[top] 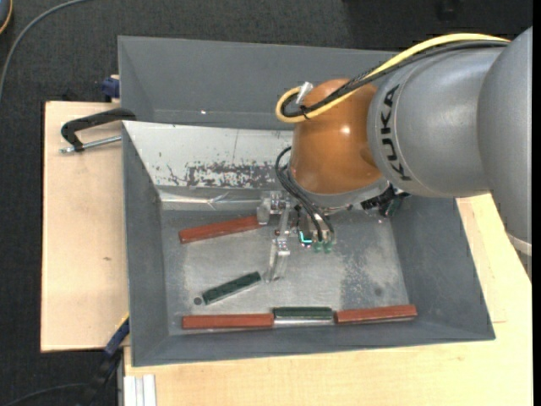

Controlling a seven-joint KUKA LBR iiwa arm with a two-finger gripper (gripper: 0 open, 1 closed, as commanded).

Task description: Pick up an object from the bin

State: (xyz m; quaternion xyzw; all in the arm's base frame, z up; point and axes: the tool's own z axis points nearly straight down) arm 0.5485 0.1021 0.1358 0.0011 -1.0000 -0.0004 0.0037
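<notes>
The gripper (276, 265) is hanging low over the middle of the bin (139, 252). Whether it's spread wide or pinched narrow can't be told from this angle, and nothing is seen held in it.

Its tip is just beside the right end of a dark green stick (230, 288), which is lying flat and slanted on the floor, a bit toward the bin's near-left corner. A red-brown stick (220, 229) is lying further back toward the left edge, its right end also near the gripper. The green one looks like the closer candidate, though that's only a guess.

A row of three sticks (302, 314) (red-brown, dark green, red-brown) is tucked end to end along the near edge, well apart from the gripper.

How it's expected to handle:
- The green stick looks thin, stiff and light, so weight shouldn't be an issue.
- The surface looks smooth, so some slipping should be allowed for.
- It lies flat on the metal floor, so very little height is offered to grab.

It would probably be best taken across its narrow width, somewhere near the middle. If it's pinched at the right end where the gripper is now, it can be expected to droop or swing once lifted. The sticks against the near edge would likely be harder, since no room is left behind them.
</notes>
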